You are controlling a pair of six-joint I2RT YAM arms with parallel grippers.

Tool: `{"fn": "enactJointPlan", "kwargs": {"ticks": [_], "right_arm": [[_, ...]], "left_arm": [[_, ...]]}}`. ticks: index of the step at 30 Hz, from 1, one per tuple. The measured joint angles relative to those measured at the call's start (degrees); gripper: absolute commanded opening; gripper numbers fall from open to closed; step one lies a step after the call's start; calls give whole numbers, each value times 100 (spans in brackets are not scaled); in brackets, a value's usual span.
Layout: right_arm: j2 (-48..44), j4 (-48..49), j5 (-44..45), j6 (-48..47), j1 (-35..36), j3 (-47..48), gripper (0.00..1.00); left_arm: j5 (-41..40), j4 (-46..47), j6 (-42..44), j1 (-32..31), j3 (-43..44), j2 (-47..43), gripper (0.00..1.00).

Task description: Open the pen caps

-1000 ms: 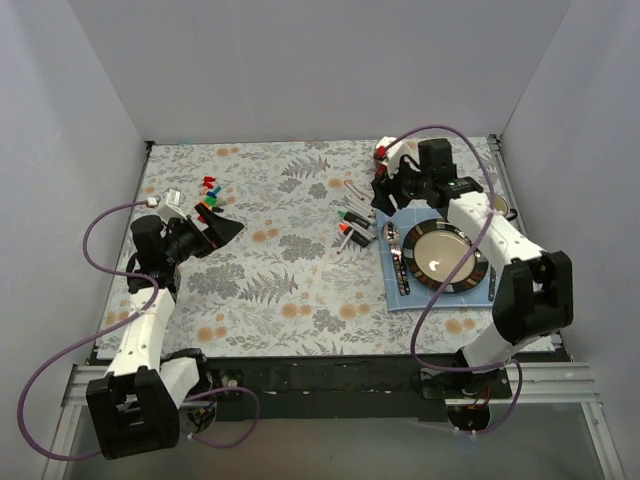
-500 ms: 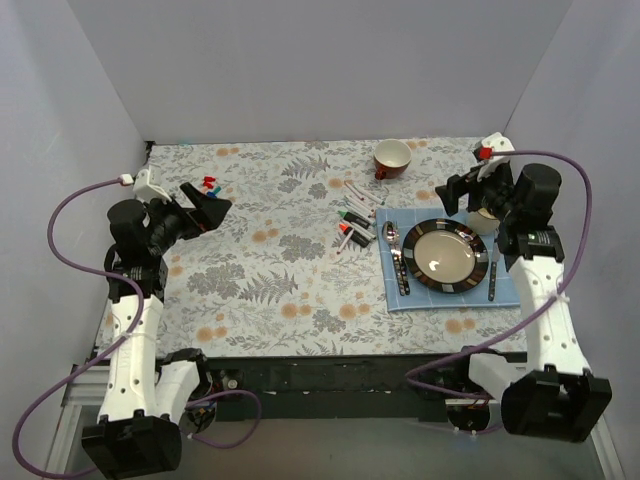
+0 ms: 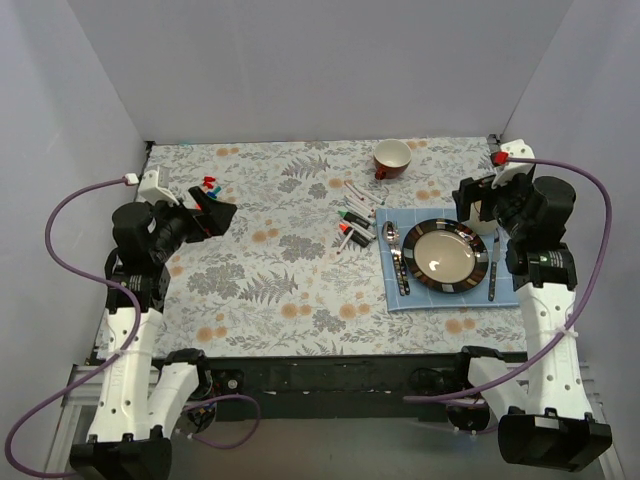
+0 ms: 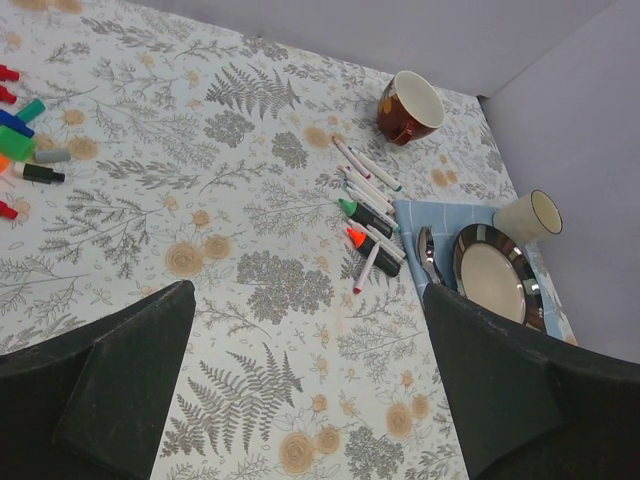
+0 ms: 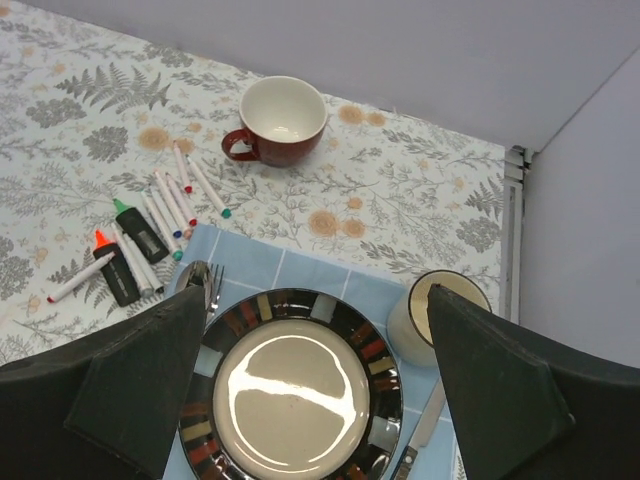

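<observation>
Left gripper (image 3: 208, 214) hangs spread wide and empty, with the loose pen caps (image 3: 210, 184) at its 12 o'clock. Right gripper (image 3: 468, 196) gapes too, gripping nothing. The pens (image 3: 352, 222) lie at the plate's (image 3: 447, 288) 9 o'clock.

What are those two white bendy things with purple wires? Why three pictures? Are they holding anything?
They are two robot arms. One picture looks down from above; the other two come from a small camera on each wrist, so the dark shapes at the bottom are that arm's own fingers. The left fingers and the right fingers are wide open, holding nothing. On the flowery table lie thin white pens, little loose coloured caps, a red cup, a cream cup and a plate on a blue mat.
</observation>
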Motion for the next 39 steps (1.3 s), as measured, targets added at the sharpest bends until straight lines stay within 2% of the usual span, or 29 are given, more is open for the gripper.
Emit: {"fn": "enactJointPlan", "kwargs": {"ticks": [10,39], "right_arm": [[-328,-289,774,205,0,496,98],[-496,-754,1036,308,0,861,98]], "left_arm": [[-321,-146,173,-162,409,-118,98],[-667,-280,188,-164,822,-284,98]]}}
